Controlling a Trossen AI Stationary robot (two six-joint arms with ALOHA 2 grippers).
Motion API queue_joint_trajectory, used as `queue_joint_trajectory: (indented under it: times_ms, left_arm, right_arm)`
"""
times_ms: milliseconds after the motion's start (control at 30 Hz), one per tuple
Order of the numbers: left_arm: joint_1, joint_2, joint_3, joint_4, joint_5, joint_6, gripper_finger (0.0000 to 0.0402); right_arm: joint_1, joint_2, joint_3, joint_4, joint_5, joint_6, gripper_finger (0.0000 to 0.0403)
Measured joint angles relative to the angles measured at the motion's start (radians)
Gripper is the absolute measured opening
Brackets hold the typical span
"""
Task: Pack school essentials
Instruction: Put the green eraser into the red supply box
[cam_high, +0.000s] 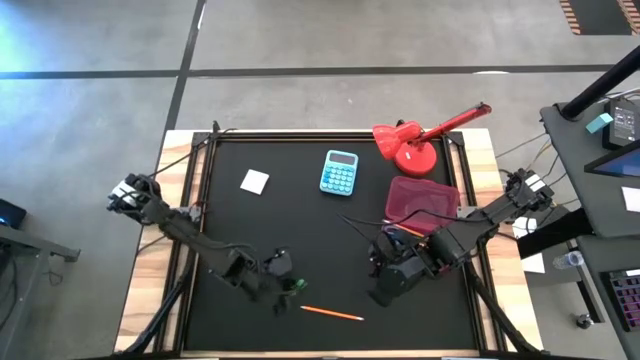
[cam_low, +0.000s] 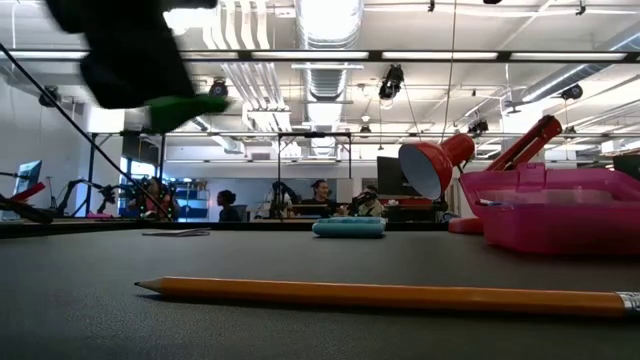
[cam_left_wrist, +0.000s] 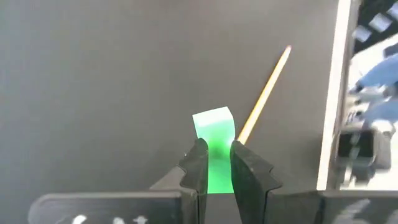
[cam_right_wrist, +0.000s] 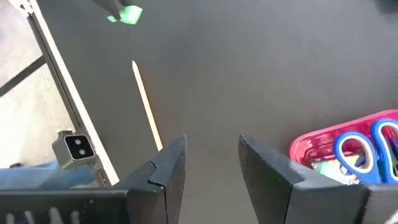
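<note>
My left gripper (cam_high: 285, 284) is shut on a tiny green block (cam_left_wrist: 213, 124), near the table's near edge. In the low view the block (cam_low: 190, 108) is well above the table. One thin orange pencil (cam_high: 331, 313) lies flat on the black mat just right of it. My right gripper (cam_right_wrist: 211, 155) is open and hovers over bare mat near the pink box (cam_high: 420, 198). That box holds blue-handled scissors (cam_right_wrist: 364, 146) and other small items. A small white square (cam_high: 255, 181) lies flat at the far left. My left gripper pinches the green block between its two fingers (cam_left_wrist: 198, 158), which are on opposite side faces (cam_left_wrist: 214, 134). The block's free end sticks out past the fingertips. It is lifted clear of the table.
A light blue calculator (cam_high: 340, 172) lies flat at the far middle. A red desk lamp (cam_high: 415, 145) stands behind the pink box at the far right. A wooden rim (cam_high: 175, 200) frames the mat. People sit in the room beyond the table.
</note>
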Motion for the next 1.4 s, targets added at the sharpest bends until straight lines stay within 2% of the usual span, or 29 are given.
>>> queue_joint_trajectory:
  times_ms: [100, 300, 433, 567, 633, 800, 1000, 1200, 1333, 1400]
  left_arm:
    - [0.044, 0.0, 0.0, 0.113, -0.006, 0.075, 0.0038]
    - [0.111, 0.0, 0.0, 0.417, -0.005, 0.211, 0.0038]
    - [0.134, 0.0, -0.001, 0.52, -0.004, 0.249, 0.0038]
    - [0.147, 0.0, -0.001, 0.525, -0.003, 0.248, 0.0038]
    - [0.148, 0.0, -0.001, 0.533, 0.0, 0.248, 0.0038]
    - [0.152, 0.0, 0.0, 0.536, 0.083, 0.247, 0.0038]
    - [0.168, 0.0, -0.001, 0.551, 0.232, 0.247, 0.0038]
    - [0.207, 0.0, -0.004, 0.551, 0.362, 0.248, 0.0038]
    - [0.214, 0.0, -0.005, 0.551, 0.393, 0.247, 0.0038]
    - [0.215, 0.0, -0.005, 0.552, 0.407, 0.246, 0.0038]
  right_arm:
    - [-0.011, 0.0, 0.0, 0.01, 0.007, -0.038, 0.0137]
    - [-0.013, 0.0, -0.002, 0.117, 0.024, -0.007, 0.0137]
    - [-0.013, 0.0, -0.002, 0.21, 0.034, -0.121, 0.0137]
    - [-0.016, 0.0, 0.0, 0.276, 0.037, -0.237, 0.0137]
    - [-0.015, 0.0, 0.002, 0.3, 0.035, -0.243, 0.0137]
    - [-0.016, 0.0, 0.002, 0.359, 0.034, -0.164, 0.0137]
    - [-0.047, 0.0, 0.0, 0.366, 0.05, -0.06, 0.0137]
    - [-0.081, 0.0, 0.003, 0.372, 0.052, -0.193, 0.0137]
    - [-0.103, -0.003, 0.004, 0.348, 0.048, -0.243, 0.0137]
    - [-0.109, -0.012, 0.004, 0.303, 0.051, -0.32, 0.0137]
